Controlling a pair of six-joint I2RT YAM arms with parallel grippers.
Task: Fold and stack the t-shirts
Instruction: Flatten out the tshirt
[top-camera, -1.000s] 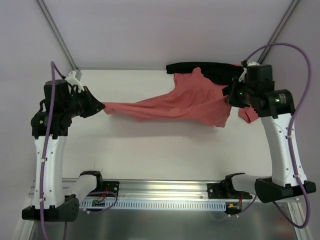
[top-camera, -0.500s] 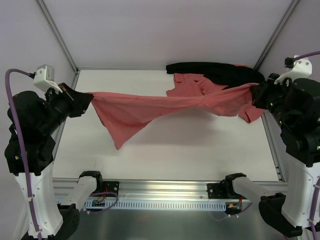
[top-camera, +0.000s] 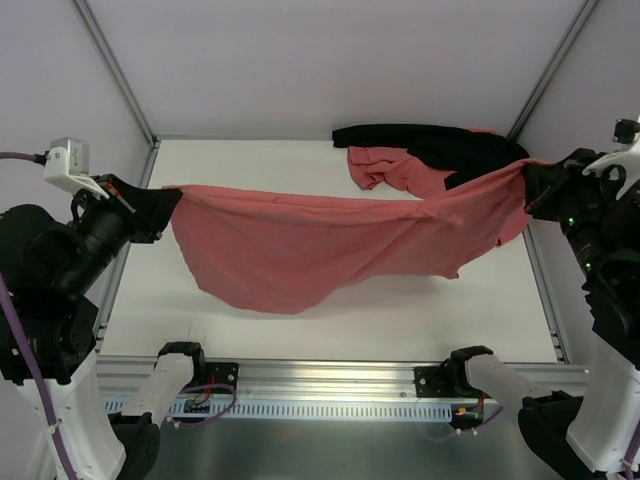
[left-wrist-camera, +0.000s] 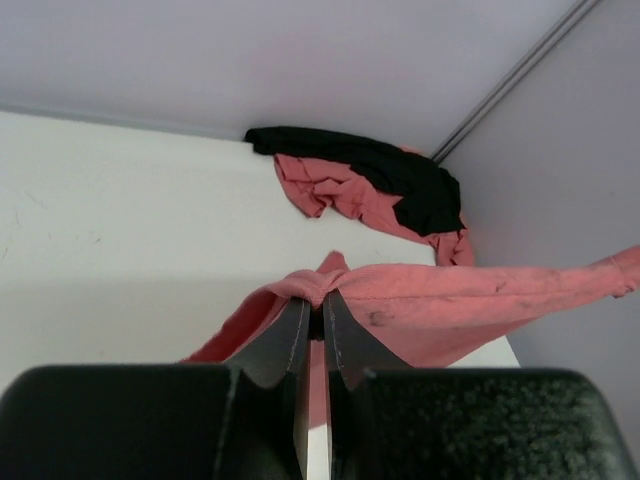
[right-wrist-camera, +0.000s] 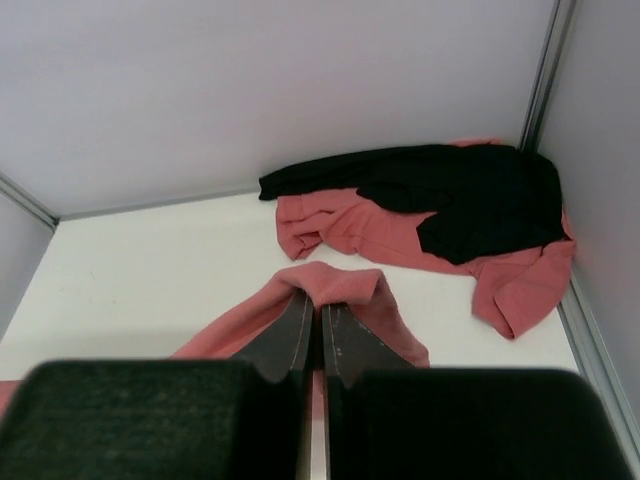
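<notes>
A salmon-red t-shirt (top-camera: 320, 240) hangs stretched above the table between both arms, sagging low in the middle. My left gripper (top-camera: 170, 195) is shut on its left end; the left wrist view has the cloth (left-wrist-camera: 440, 305) bunched at the fingertips (left-wrist-camera: 322, 303). My right gripper (top-camera: 530, 180) is shut on its right end, with the cloth (right-wrist-camera: 335, 282) folded over its tips (right-wrist-camera: 320, 303). Another salmon-red t-shirt (top-camera: 390, 168) lies crumpled at the back right, partly under a black garment (top-camera: 440, 145).
The black garment (right-wrist-camera: 460, 195) and the crumpled shirt (right-wrist-camera: 400, 235) fill the back right corner against the wall. The white table (top-camera: 250, 310) has a raised metal rail (top-camera: 330, 378) along its near edge, and grey walls close in the sides.
Both arms have lifted and drawn apart. The shirt has come off the back pile and spread from a twisted band into a wide hanging sheet.
</notes>
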